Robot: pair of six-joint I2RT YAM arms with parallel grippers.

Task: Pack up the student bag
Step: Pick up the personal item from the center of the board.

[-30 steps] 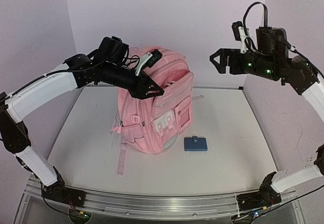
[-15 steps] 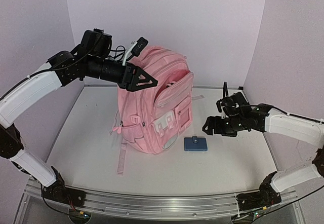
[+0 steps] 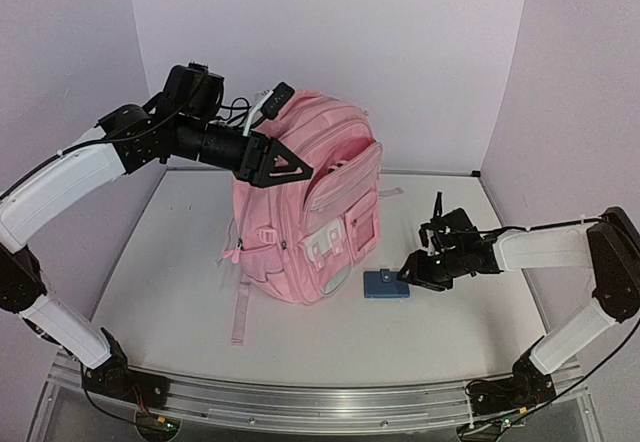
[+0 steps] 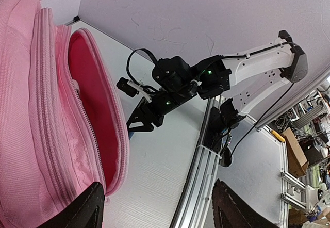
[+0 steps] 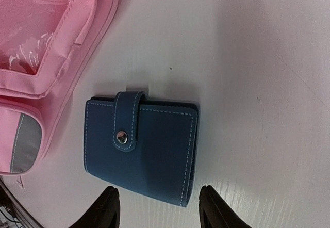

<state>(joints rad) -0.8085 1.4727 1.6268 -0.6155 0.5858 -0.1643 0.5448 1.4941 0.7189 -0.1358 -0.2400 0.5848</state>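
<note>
At the middle of the counter (image 3: 160,262) the backpack (image 3: 300,222) stands upright with its long axis vertical. Its front pockets face about 5 o'clock, and its top compartment is unzipped and gaping. My left pincer (image 3: 292,168) hangs at that mouth, spread and holding nothing. Near the bag's foot, at 4 o'clock, a blue wallet (image 3: 386,283) lies flat with its snap tab up. My right pincer (image 3: 408,272) hovers low at its edge, fingers spread, not pinching it.
</note>
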